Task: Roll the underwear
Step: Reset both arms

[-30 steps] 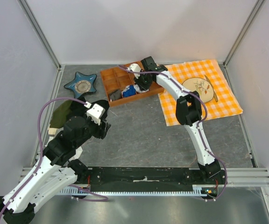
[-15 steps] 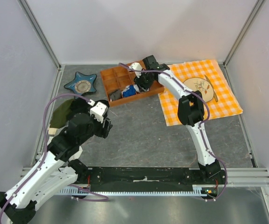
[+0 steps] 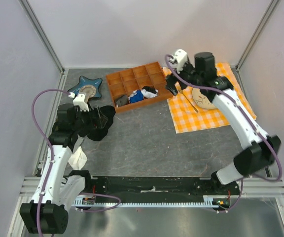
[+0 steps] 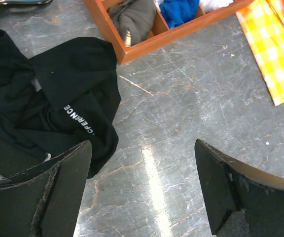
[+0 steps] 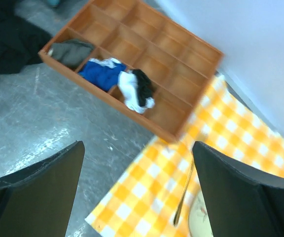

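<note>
The underwear (image 5: 138, 90), a small white bundle with black trim, lies in a compartment of the wooden tray (image 5: 181, 39), next to a blue cloth (image 5: 101, 73). From above, the underwear (image 3: 150, 91) is at the tray's front right. My right gripper (image 5: 137, 192) is open and empty, above the edge of the checked cloth (image 5: 152, 197) and just right of the tray. My left gripper (image 4: 142, 192) is open and empty over bare table beside the black clothing heap (image 4: 58, 98). In the top view the right gripper (image 3: 174, 88) and the left gripper (image 3: 101, 118) are far apart.
A grey cloth (image 5: 70, 51) fills another tray compartment. A plate (image 3: 206, 98) and a long utensil (image 5: 184, 197) lie on the checked cloth. A blue star-shaped dish (image 3: 85, 89) sits at the back left. A white cloth (image 3: 78, 158) lies by the left arm.
My right gripper opened and pulled back to the right, out of the tray, leaving the underwear in it. My left arm swung back to the left, its jaws widening beside the black heap.
</note>
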You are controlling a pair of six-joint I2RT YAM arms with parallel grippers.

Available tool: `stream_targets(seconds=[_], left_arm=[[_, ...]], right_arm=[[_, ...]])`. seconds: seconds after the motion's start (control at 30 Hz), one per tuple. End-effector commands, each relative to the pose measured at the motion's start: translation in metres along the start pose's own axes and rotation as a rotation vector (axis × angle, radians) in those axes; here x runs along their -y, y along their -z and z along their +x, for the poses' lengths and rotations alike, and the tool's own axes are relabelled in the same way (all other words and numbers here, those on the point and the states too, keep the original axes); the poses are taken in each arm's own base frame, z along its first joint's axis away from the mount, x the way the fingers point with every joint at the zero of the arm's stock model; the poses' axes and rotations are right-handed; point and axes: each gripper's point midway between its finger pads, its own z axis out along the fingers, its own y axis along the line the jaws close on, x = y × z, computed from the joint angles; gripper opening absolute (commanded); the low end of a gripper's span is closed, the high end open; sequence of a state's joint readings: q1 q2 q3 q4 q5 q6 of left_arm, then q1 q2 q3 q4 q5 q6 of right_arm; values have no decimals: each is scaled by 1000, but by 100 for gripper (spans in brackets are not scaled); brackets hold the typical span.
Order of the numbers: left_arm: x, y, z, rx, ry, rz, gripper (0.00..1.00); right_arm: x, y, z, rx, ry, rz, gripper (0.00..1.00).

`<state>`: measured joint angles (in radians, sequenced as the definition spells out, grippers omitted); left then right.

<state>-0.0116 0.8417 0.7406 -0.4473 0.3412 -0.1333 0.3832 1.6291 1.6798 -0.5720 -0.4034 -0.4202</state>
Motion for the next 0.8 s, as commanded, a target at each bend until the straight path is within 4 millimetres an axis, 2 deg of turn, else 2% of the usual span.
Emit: stream_targets(seconds=[0.0, 0.03, 0.07, 0.1, 0.17, 0.3, 0.5, 0.57, 0.77], left_arm=[[17, 8, -17, 62, 9, 78, 91], [15, 11, -18, 81, 2, 61, 91], [14, 13, -19, 91, -3, 50, 91], [13, 14, -19, 99, -7, 40, 92], [12, 18, -20, 119, -14, 31, 92], [12, 21, -19, 142, -30, 33, 92], [15, 26, -20, 174, -47, 41, 93], [15, 27, -19, 179, -48, 41, 93], [17, 27, -19, 186, -55, 45, 93]], right_arm=[[35, 43, 7, 165, -230, 299, 98], [33, 66, -4, 220, -236, 340, 98], [35, 75, -1, 235, -255, 385, 98], [31, 84, 11, 235, -294, 417, 98], [31, 93, 24, 238, -412, 483, 98], [26, 110, 50, 230, -458, 566, 98], [23, 114, 60, 237, -466, 580, 98], [21, 113, 60, 248, -471, 574, 98], [15, 106, 76, 262, -499, 543, 98]])
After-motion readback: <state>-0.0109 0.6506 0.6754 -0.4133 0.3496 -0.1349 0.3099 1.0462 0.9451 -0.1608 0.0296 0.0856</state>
